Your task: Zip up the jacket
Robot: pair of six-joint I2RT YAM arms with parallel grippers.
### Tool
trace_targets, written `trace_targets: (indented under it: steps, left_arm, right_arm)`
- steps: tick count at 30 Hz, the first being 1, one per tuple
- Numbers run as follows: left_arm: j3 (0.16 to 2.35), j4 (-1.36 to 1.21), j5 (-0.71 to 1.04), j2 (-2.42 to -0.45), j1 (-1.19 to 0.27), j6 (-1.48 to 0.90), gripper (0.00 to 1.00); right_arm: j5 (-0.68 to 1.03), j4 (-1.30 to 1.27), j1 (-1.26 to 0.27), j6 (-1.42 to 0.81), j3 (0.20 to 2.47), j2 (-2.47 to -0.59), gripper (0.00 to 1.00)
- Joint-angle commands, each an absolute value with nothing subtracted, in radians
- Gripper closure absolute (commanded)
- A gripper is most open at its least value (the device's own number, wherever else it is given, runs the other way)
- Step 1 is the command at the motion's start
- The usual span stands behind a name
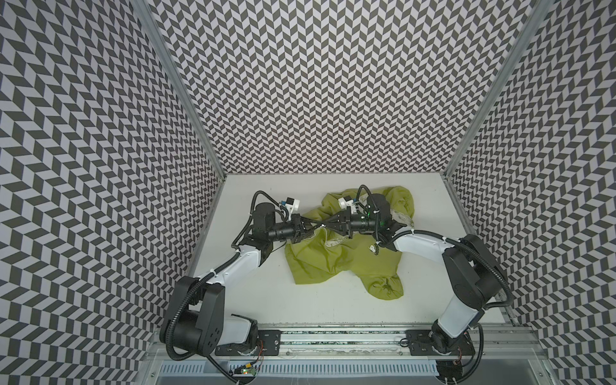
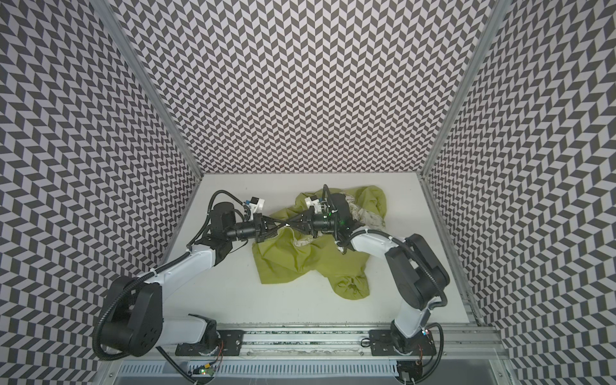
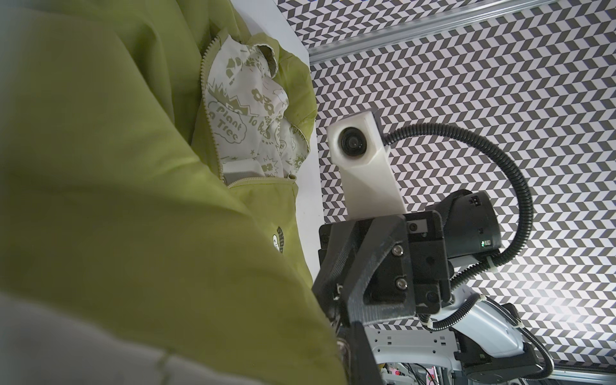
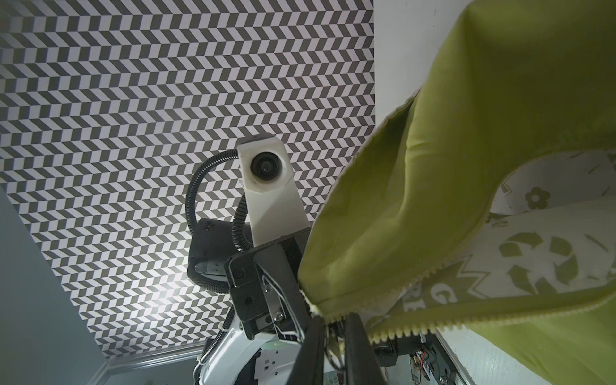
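1. Olive-green fabric is seen crumpled on the white table. The jacket lies a little right of the middle in both top views, in the lower half of the frame.
2. The jacket's front is spread open, and cream lining printed with green doodles is exposed between its edges.
3. The zipper is seen as rows of teeth along those edges. Where they show, they are not meshed.
4. A small chest logo is shown on the green outer side in the left wrist view.
5. The left gripper is extended from the left of the frame to the jacket's left edge. Its jaws are clenched on a fold of the jacket, which is drawn up into a peak there.
6. The right gripper is extended from the right of the frame across the jacket. It is brought tip to tip with the left gripper, so that the two sets of fingers overlap in both top views.
7. In the right wrist view the right gripper's fingers are set close together with the zipper's end between them. Whether that end is actually pinched cannot be told.
8. The table is enclosed on three sides by chevron-patterned walls.
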State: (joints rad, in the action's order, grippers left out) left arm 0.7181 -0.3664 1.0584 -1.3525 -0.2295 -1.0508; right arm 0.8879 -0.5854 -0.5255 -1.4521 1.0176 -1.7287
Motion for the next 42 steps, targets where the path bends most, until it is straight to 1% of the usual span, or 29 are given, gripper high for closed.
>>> trace_targets:
  steps: [1,6,12,28,31,34,36,38,40,42]
  left_arm:
    - [0.724,-0.394,1.061,-1.338,-0.225,-1.064,1.0]
    - [0.72,-0.394,1.055,-1.331,-0.225,-1.067,1.0]
    - [0.719,-0.393,1.051,-1.329,-0.228,-1.069,1.0]
    - [0.721,-0.39,1.045,-1.328,-0.236,-1.071,1.0]
    - [0.721,-0.383,1.048,-1.326,-0.236,-1.071,1.0]
    - [0.722,-0.363,1.046,-1.322,-0.235,-1.065,0.99]
    - [0.721,-0.357,1.044,-1.319,-0.236,-1.064,0.93]
    - [0.723,-0.341,1.041,-1.314,-0.234,-1.062,0.79]
    - [0.723,-0.328,1.035,-1.31,-0.234,-1.056,0.7]
    - [0.724,-0.311,1.032,-1.303,-0.235,-1.047,0.66]
  right_arm:
    - [0.908,-0.646,-0.528,-1.448,1.013,-1.69,0.85]
    - [0.913,-0.639,-0.529,-1.442,1.008,-1.69,0.82]
    - [0.919,-0.632,-0.53,-1.433,1.009,-1.701,0.82]
    - [0.916,-0.6,-0.53,-1.409,1.012,-1.707,0.94]
    - [0.917,-0.564,-0.53,-1.388,1.028,-1.71,1.0]
    - [0.914,-0.479,-0.53,-1.339,1.055,-1.706,1.0]
    - [0.907,-0.409,-0.53,-1.3,1.072,-1.701,1.0]
    - [0.898,-0.354,-0.53,-1.274,1.085,-1.697,1.0]
    - [0.894,-0.319,-0.531,-1.26,1.095,-1.698,1.0]
    - [0.893,-0.307,-0.532,-1.258,1.101,-1.701,1.0]
